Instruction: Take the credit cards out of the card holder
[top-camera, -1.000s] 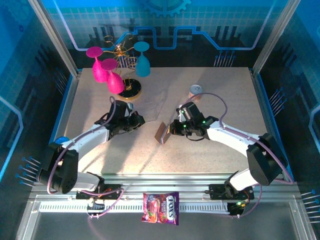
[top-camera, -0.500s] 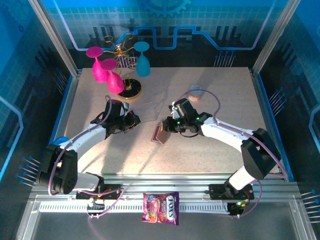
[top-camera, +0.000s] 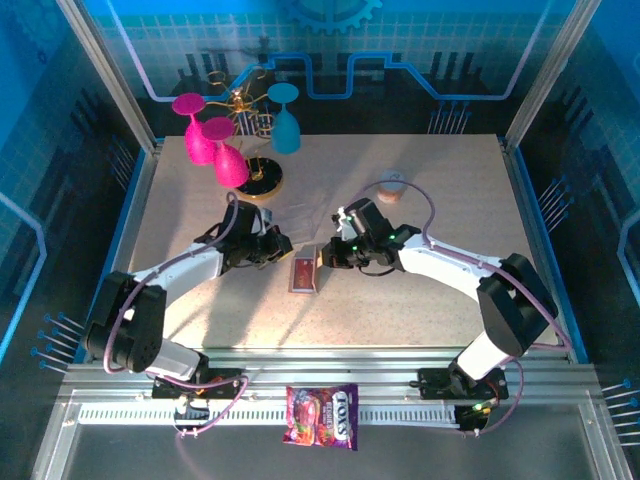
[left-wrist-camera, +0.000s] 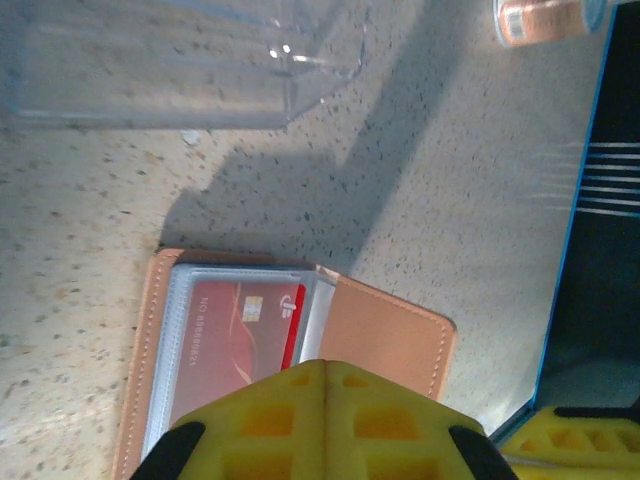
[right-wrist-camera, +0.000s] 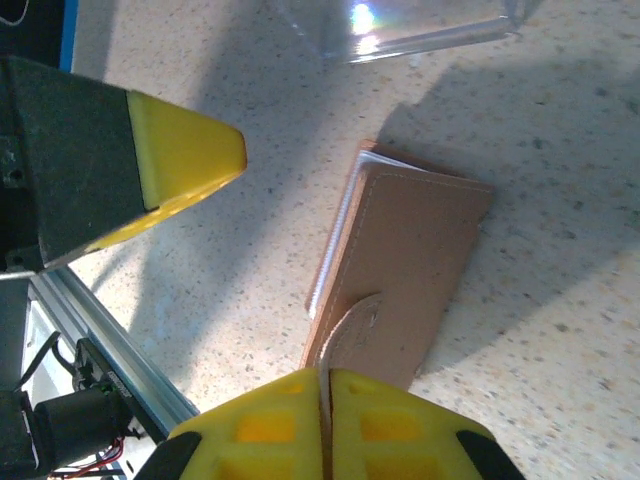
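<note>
The tan card holder (top-camera: 304, 274) lies partly open on the counter (top-camera: 430, 200) between the two arms, with a red credit card (left-wrist-camera: 235, 335) inside its clear pocket. The right gripper (right-wrist-camera: 325, 385) is pinched closed on the holder's leather flap. The left gripper (left-wrist-camera: 323, 375) hangs just beside the holder, its fingers pressed together and holding nothing.

Robot lab cell, blue printed walls (top-camera: 400, 40), aluminium frame (top-camera: 560, 410), speckled table (top-camera: 440, 180)

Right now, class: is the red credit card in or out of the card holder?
In: the red credit card lies under a clear pocket of the card holder.
</note>
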